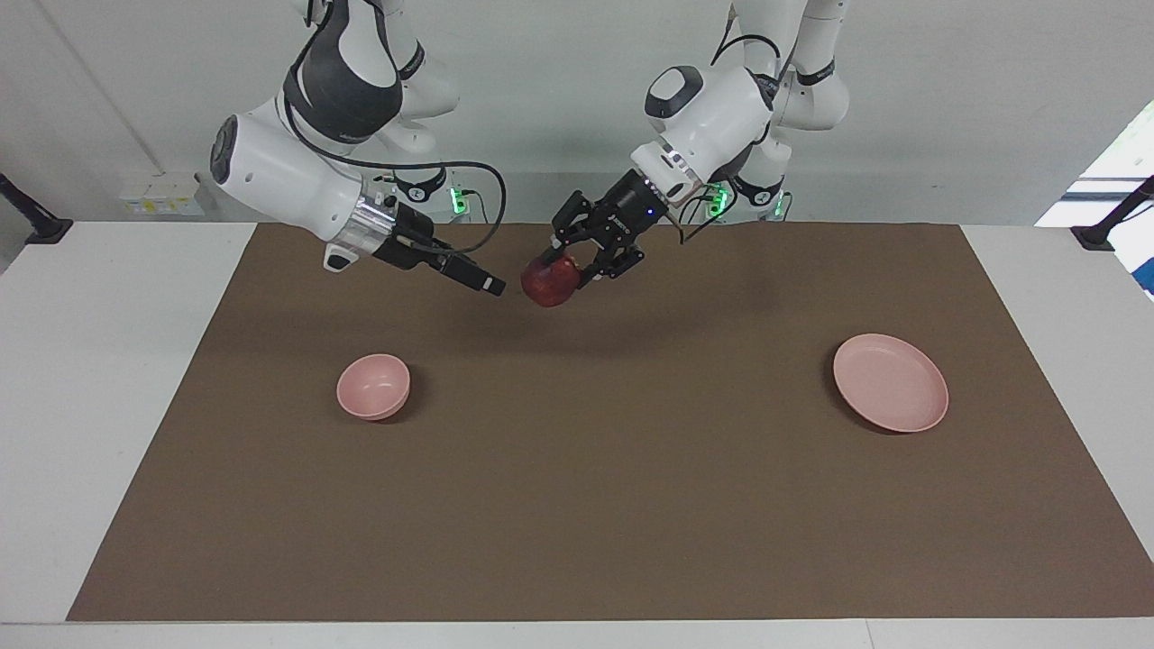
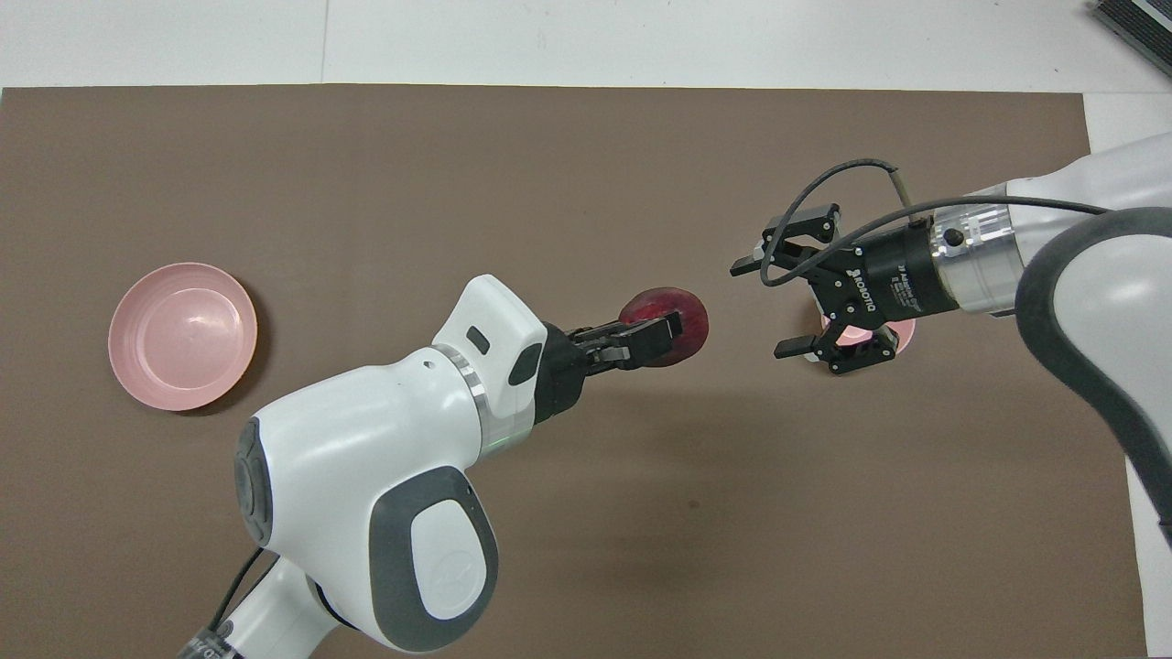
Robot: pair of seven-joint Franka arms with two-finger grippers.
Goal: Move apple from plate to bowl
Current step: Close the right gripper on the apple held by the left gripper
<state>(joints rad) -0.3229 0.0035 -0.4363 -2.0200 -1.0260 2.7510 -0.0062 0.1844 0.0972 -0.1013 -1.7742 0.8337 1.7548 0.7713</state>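
The dark red apple [image 1: 546, 283] [image 2: 682, 309] hangs in the air over the middle of the brown mat, and my left gripper [image 1: 566, 269] [image 2: 652, 333] is shut on it. My right gripper [image 1: 488, 287] [image 2: 765, 307] is open and level with the apple, a short gap away, its jaws turned toward it. The pale pink bowl [image 1: 373, 386] stands empty on the mat toward the right arm's end; in the overhead view the bowl [image 2: 850, 335] is mostly covered by the right gripper. The pink plate [image 1: 890, 382] [image 2: 181, 334] lies empty toward the left arm's end.
The brown mat [image 1: 577, 505] covers most of the white table [image 1: 99, 361]. Both arms reach in over the mat's middle. A black cable [image 2: 824, 197] loops off the right wrist.
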